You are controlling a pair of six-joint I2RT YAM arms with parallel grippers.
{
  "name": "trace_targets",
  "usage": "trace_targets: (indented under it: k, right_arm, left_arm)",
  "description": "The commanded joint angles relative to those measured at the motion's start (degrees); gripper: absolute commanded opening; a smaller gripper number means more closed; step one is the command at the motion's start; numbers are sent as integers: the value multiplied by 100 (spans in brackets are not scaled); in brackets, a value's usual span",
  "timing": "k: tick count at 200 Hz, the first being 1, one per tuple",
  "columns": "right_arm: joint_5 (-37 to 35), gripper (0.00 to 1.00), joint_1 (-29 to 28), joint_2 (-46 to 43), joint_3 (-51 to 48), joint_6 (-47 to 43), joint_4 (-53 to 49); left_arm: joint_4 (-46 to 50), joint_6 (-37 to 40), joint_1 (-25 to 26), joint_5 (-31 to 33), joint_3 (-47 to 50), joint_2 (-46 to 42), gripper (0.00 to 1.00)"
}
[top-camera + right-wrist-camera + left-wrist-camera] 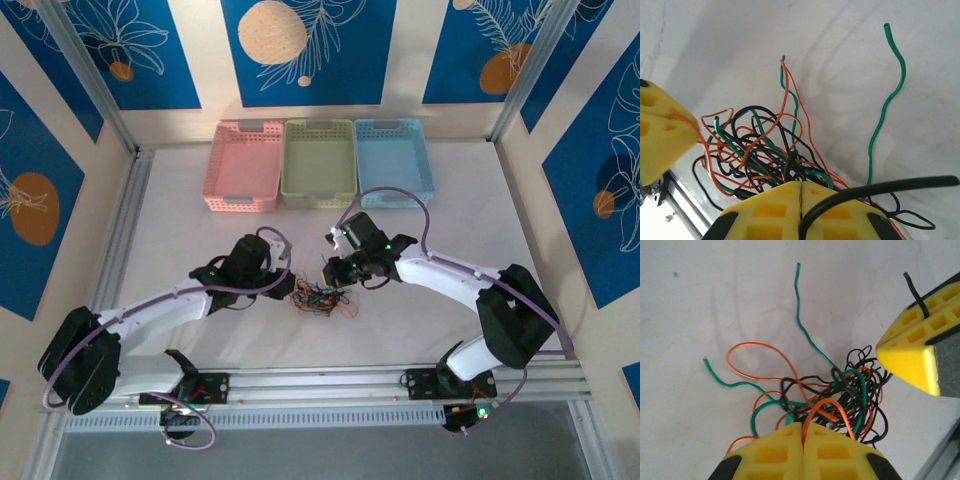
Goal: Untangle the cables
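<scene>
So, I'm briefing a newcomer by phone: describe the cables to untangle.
On the table, nearer than the green middle basket, lies the cable tangle. Its strands are hair-thin black, green and orange, unlike the thick purple arm cables.

The cables (858,390) have a smooth, glossy plastic sheath. The left gripper (803,429) and right gripper (801,187) are moulded plastic, matt and faintly grainy. The table (715,300) is matt and smooth, with light scuffs. At twelve o'clock the baskets (318,128) look like perforated plastic; at six o'clock the rail (330,380) is dull metal.
</scene>
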State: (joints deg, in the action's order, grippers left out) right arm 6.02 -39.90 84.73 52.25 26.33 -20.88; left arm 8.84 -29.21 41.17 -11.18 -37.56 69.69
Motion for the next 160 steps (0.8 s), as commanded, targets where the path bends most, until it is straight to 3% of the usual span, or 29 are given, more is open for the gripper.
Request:
trace_targets:
  k: [1,43,109,160]
  right_arm:
    - [78,0,182,-204,0,-188,-229]
    - [124,0,648,-606,-225,-293,-275]
    - [1181,0,2607,-1354,-998,-117,133]
    - [1519,0,3839,-1442,-1517,342,524]
  left_arm:
    - [371,124,19,612,-204,-342,0]
    - [1067,152,12,1238,-361,-1121,0]
    - [3635,542,-130,3545,-1466,-2996,0]
    - [4732,764,-133,4841,-2185,-3862,0]
